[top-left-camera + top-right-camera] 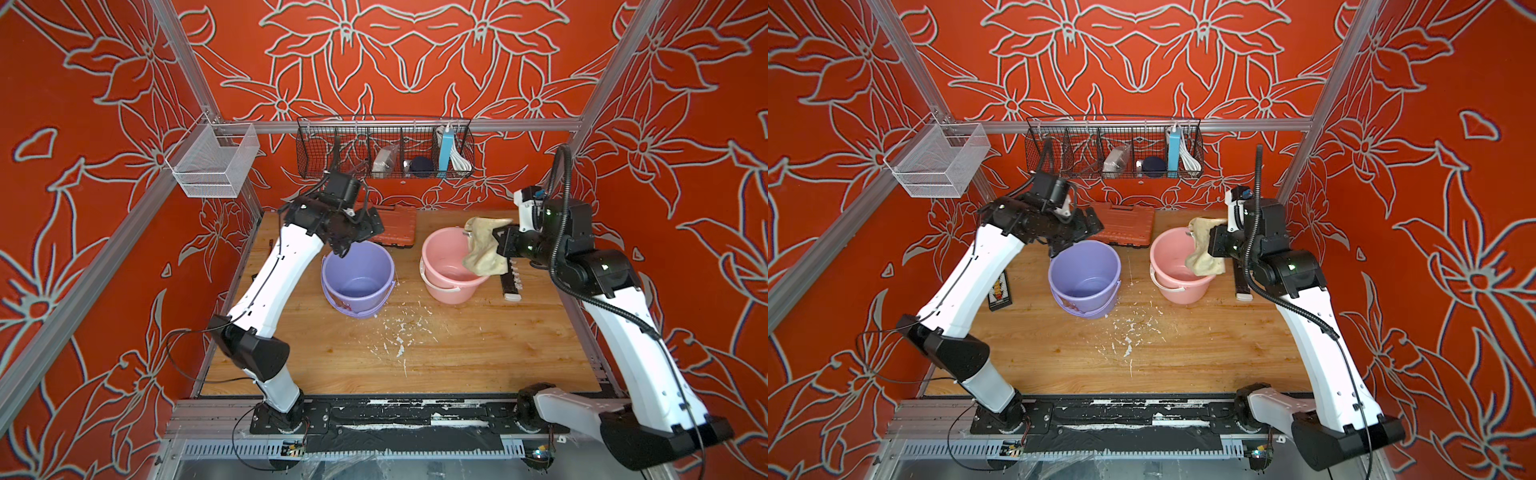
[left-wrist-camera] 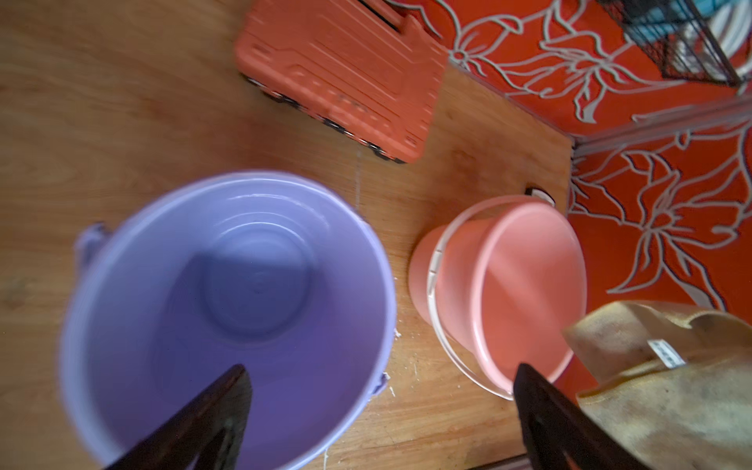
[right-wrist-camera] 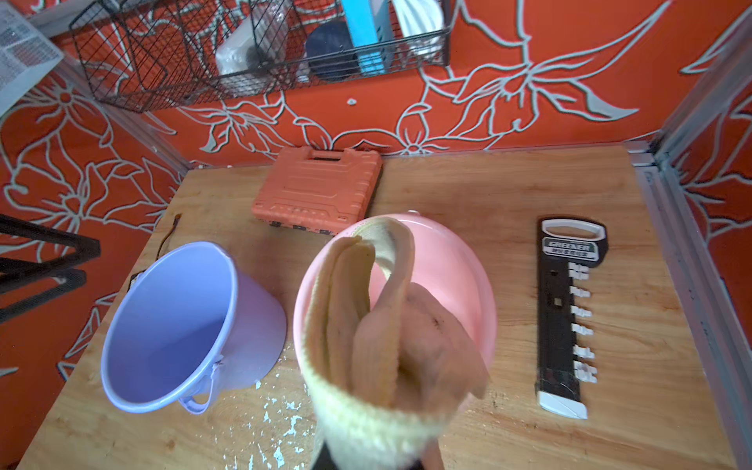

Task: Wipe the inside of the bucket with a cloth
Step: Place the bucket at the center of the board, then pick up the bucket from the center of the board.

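Two buckets stand upright on the wooden table: a purple bucket (image 1: 357, 278) (image 1: 1086, 274) (image 2: 228, 309) on the left and a pink bucket (image 1: 446, 266) (image 1: 1173, 266) (image 3: 447, 276) on the right. The stained cream-beige cloth (image 1: 484, 247) (image 1: 1202, 249) (image 3: 378, 346) hangs limp over the pink bucket's right rim and opening. My right gripper (image 1: 498, 245) is shut on it, and the cloth hides the fingertips. Over the purple bucket's far left rim, my left gripper (image 1: 357, 237) (image 2: 380, 370) is wide open and holds nothing.
An orange tool case (image 1: 395, 226) lies behind the buckets. A black bit holder (image 1: 511, 282) lies right of the pink bucket. A black wire basket (image 1: 384, 149) and a white mesh basket (image 1: 214, 160) hang on the frame. White flecks (image 1: 395, 336) litter the table's middle.
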{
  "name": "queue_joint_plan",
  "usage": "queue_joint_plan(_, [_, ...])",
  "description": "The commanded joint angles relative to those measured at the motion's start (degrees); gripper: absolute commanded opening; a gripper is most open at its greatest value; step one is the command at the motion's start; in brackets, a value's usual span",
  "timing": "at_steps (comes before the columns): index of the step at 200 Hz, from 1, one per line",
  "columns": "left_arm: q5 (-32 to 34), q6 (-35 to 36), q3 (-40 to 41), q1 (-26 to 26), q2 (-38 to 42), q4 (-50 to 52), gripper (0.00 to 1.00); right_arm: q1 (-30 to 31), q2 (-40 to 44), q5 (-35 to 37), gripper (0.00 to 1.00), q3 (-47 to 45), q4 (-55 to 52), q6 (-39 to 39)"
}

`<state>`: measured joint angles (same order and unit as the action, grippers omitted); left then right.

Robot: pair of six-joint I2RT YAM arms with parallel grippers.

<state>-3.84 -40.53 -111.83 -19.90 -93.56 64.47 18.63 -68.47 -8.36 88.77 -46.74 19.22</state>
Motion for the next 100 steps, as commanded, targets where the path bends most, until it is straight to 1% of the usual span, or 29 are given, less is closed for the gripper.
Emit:
queue_joint_plan(1, [-0.63,2.98,5.94,5.47,1.99,-1.09,0.99,4.04,-2.50,3.39,0.00,2.99,-0.57,0.06])
queue_joint_plan(17, [-3.30,4.34,8.16,9.42,2.85,0.97,0.99,6.46,-4.41,3.31,0.00,4.20,0.41,0.84])
queue_joint_plan(31, [-4.95,4.40,11.78,11.24,4.44,1.02,0.99,9.10,-6.13,3.90,0.00,5.24,1.32,1.25])
queue_joint_plan(47, [-4.58,3.79,17.20,11.73,7.55,-0.56,0.98,12.52,-8.55,5.43,0.00,6.98,1.35,0.84])
queue_joint_plan(68, [-4.25,2.30,23.75,12.05,11.83,-2.41,0.96,15.56,-11.60,5.54,0.00,8.91,1.68,1.07])
queue_joint_plan(86, [-5.01,0.87,28.85,12.10,14.60,-4.05,0.91,17.57,-12.69,5.84,0.00,8.98,3.13,1.61])
queue_joint_plan(100, [-6.21,0.21,31.60,12.10,15.57,-4.97,0.84,18.67,-13.80,5.92,0.00,9.28,3.50,1.78])
